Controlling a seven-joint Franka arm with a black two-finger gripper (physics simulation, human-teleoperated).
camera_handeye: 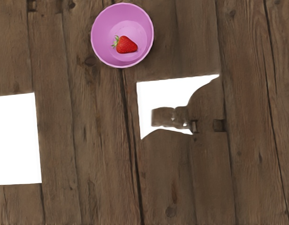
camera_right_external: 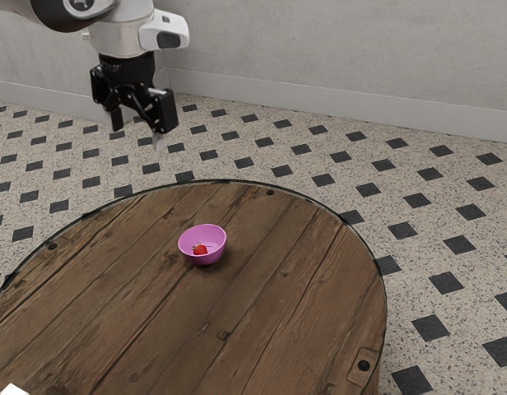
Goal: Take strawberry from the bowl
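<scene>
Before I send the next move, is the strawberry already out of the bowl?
No, the strawberry lies inside the pink bowl.

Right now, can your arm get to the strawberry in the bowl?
Probably yes. The pink bowl is open on top, and nothing covers the strawberry. My end effector hangs open and empty, but likely must come down first.

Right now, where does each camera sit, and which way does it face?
Exterior view: beside the arm, angled down over the table; part of the arm and the open end effector show.
Wrist view: mounted by the end effector, facing down at the tabletop.
Both share the table and the pink bowl holding the strawberry.
</scene>
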